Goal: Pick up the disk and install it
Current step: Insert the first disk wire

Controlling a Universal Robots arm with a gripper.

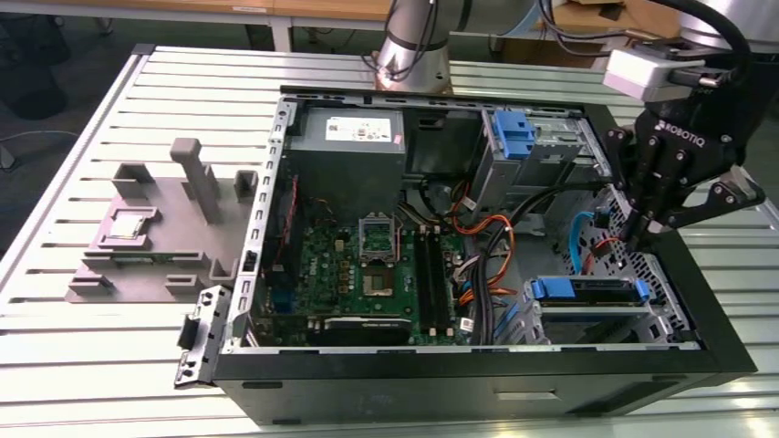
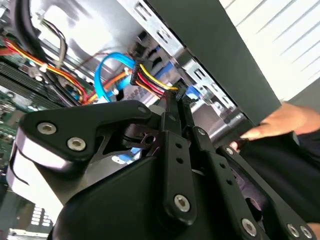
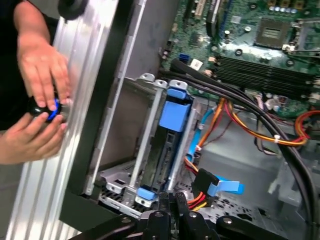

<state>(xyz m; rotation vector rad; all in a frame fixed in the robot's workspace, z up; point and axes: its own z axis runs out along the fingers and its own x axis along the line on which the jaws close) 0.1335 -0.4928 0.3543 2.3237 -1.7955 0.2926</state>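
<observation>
Computer case [image 1: 487, 383]: lies open on the slatted table [image 1: 109, 347]
Gripper [image 1: 648, 235]: at the case's right side in the exterior view; fingers [image 2: 172, 107] pressed together, grasping nothing
Disk [image 3: 172, 135]: seated in the drive cage; blue carrier end visible
Hands [image 3: 42, 70]: on a small black object beside the case

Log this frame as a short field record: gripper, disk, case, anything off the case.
gripper: fingers closed together, about level with the top rim of the open computer case, at the exterior view's right
gripper load: nothing seen held
disk: in its blue carrier, seated in the grey drive cage; gripper just beyond one end of it in the first wrist view
cables: orange, red and blue leads beside the cage
motherboard: exposed
hands: a person's, outside the case wall, holding a small dark object
</observation>
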